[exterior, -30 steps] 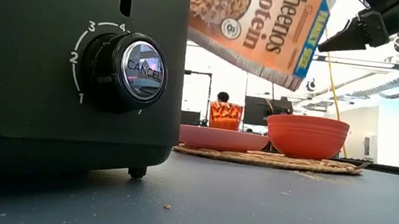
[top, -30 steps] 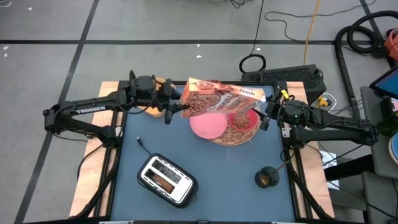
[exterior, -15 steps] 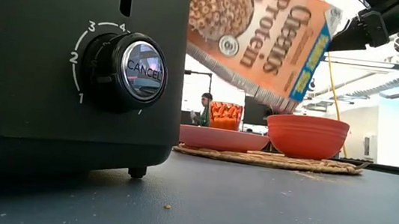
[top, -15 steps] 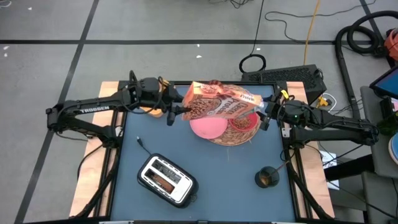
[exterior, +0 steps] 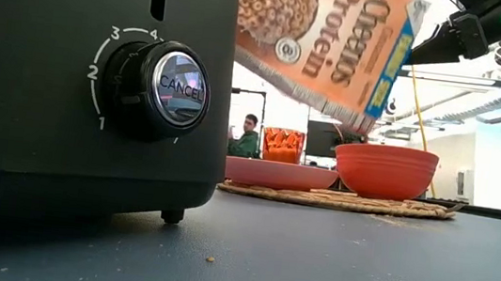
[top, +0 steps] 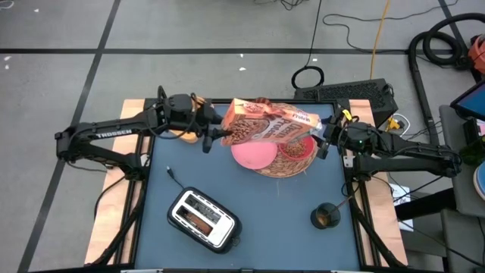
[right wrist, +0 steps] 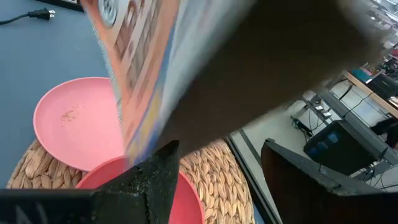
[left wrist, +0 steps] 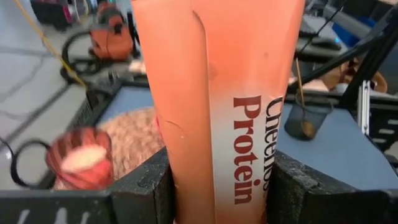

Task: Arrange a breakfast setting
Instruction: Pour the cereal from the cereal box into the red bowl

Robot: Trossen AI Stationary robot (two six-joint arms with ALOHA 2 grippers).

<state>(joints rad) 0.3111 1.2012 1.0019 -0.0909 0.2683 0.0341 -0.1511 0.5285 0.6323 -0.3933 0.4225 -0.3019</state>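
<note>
Brown cereal box [top: 267, 127] clamped in left claw [top: 214, 133], over red bowl [top: 294, 148].

My fingers [left wrist: 149, 186] are matt black plastic against the smooth printed cardboard of the cereal box [left wrist: 217, 93]. The mat [right wrist: 211, 174] is rough woven straw, the plate [right wrist: 78, 121] smooth matt pink, the toaster [top: 203, 218] shiny metal and black.

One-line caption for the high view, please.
Left gripper holds a cereal box over the red bowl and pink plate.
</note>
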